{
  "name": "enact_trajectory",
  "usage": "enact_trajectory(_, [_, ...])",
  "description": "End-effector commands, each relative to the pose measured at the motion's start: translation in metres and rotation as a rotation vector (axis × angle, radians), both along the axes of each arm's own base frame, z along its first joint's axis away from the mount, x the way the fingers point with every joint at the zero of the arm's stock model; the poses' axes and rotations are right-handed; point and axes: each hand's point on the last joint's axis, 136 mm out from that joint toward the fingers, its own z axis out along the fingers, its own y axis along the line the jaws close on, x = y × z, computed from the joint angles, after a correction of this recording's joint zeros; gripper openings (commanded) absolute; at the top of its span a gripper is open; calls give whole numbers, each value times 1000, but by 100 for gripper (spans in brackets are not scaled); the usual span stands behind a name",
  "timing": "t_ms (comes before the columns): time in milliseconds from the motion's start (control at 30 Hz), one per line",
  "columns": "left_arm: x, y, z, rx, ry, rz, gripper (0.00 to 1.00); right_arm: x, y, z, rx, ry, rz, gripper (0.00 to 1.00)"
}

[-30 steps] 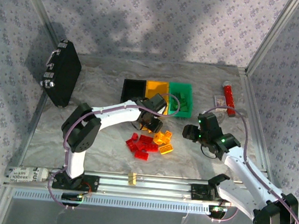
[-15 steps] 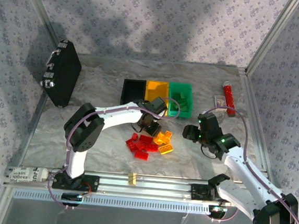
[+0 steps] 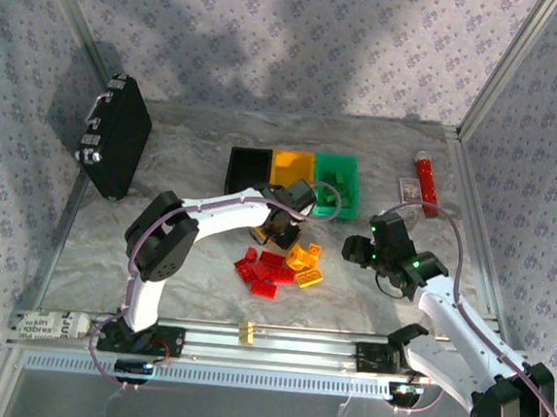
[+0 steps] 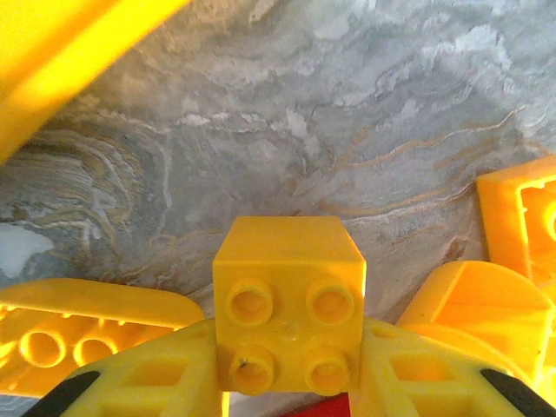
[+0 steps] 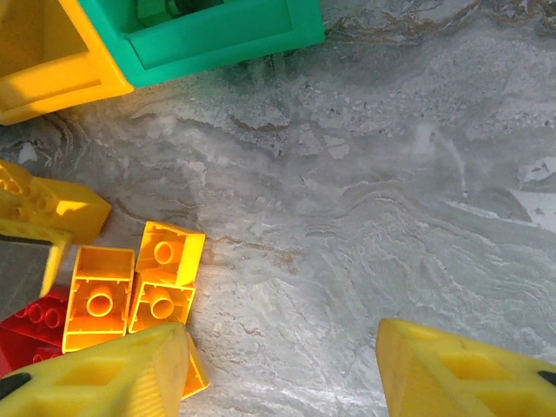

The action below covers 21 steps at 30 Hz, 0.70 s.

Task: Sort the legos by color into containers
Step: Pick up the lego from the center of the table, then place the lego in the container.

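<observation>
Grey marbled sheet (image 3: 197, 133) is covering the table, and floral cloth (image 3: 322, 46) is hanging behind a metal frame (image 3: 492, 86). Nearest, a rail (image 3: 325, 343) is carrying a small yellow block (image 3: 244, 330). A white label (image 3: 49, 325) at its left end is showing print too small to read surely. Beyond, loose legos (image 3: 278, 265), red and orange, are lying in a clump mid-table. Left gripper (image 4: 289, 382) is clamping a yellow brick (image 4: 289, 291), studs toward the camera, over the sheet at the clump's far edge. Right gripper (image 5: 282, 373) is hanging spread wide, nothing between its fingers, right of the clump. Farther back, the bins (image 3: 353, 191) are sitting in a row, black, yellow, green, with green pieces in the green one. Black case (image 3: 114, 136) is leaning far left, and a red cylinder (image 3: 424, 182) is lying far right. Against a second ago, the left elbow is sitting nearer the clump, and the right arm is hardly changed.
</observation>
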Motion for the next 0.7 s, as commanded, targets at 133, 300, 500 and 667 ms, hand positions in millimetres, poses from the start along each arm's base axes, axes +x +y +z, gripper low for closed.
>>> enact_trajectory(133, [31,-9,51,-40,-106,13,36,-1,-3,0,13,-1,-17,61])
enact_trajectory(300, [61,-13,74,-82,-150,66,36,-3,-3,1,14,-2,-18,61])
enact_trajectory(500, [95,-14,84,-108,-185,136,36,-5,-5,2,14,-7,-21,61])
enact_trajectory(667, [101,-7,79,-64,-181,179,67,-7,-7,5,16,-21,-24,61])
